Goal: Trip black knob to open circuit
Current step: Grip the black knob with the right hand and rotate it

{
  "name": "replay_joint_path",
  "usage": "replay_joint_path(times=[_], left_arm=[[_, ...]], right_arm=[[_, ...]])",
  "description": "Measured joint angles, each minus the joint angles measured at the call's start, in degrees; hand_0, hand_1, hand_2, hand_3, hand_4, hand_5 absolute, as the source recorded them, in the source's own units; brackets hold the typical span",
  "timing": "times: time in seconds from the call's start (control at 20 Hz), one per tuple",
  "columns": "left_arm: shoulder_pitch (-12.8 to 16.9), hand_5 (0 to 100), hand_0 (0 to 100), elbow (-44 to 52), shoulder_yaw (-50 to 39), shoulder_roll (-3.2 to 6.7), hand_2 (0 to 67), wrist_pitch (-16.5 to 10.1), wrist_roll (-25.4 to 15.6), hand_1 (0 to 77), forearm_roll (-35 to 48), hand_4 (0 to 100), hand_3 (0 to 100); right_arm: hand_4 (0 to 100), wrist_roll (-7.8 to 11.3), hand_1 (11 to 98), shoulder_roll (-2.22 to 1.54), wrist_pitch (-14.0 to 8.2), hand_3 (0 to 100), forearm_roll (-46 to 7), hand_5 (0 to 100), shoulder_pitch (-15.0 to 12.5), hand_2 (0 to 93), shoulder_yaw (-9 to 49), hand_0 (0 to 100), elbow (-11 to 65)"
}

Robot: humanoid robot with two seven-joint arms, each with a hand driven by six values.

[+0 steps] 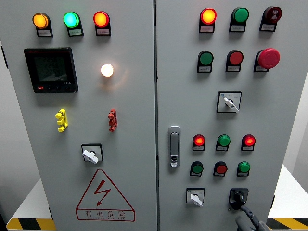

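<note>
- Right hand (246, 217) rises from the bottom right edge; its grey fingers reach the black knob (238, 197), though whether they grip it I cannot tell.
- Grey cabinet (134, 159) fills the view, lamps lit.
- Black knob sits low on the right door, beside a white selector (195, 198).
- Judging by this, the reach is ending; next comes a firm pinch and twist.
</note>
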Motion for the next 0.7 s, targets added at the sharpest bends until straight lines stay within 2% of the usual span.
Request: replay_joint_path(times=[0.7], left_arm=[[0.00, 2, 0, 0.00, 0.00, -0.03, 12.9, 0.00, 0.00, 3.0, 0.00, 7, 21]], right_arm=[[100, -0.21, 44.3, 0.00, 0.00, 97, 0.17, 100, 0.48, 3.4, -0.74, 83, 0.17]])
